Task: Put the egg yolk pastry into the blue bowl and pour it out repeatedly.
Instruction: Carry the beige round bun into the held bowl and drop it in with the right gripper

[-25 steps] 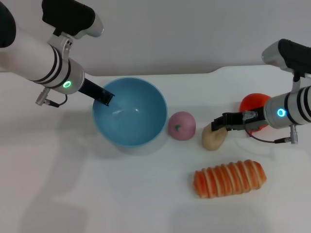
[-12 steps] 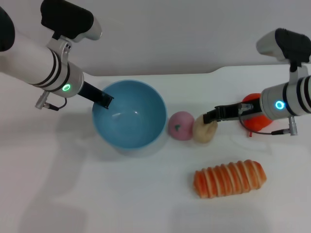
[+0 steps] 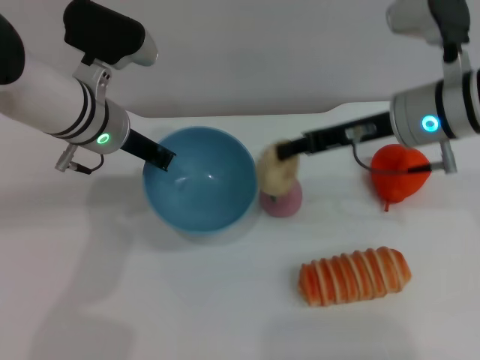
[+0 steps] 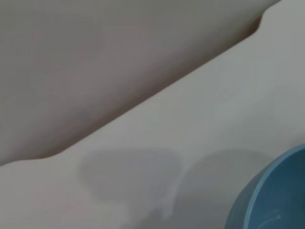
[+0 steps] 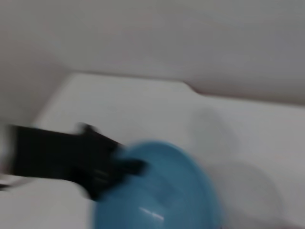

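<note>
Right gripper (image 3: 283,151) holds 1 egg yolk pastry (image 3: 274,172); left gripper (image 3: 161,155) grips 1 blue bowl (image 3: 201,180).

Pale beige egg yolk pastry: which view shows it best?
The head view: the pale beige egg yolk pastry is gripped by the right hand, above the pink ball. Neither wrist view shows it.

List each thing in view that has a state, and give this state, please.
egg yolk pastry: held above the table, over the pink ball, beside the bowl's rim.
blue bowl: upright, empty, gripped at its rim.
right gripper: shut on the pastry.
left gripper: shut on the bowl's rim.
pink ball: resting on the table.
striped bread: lying on the table.
</note>
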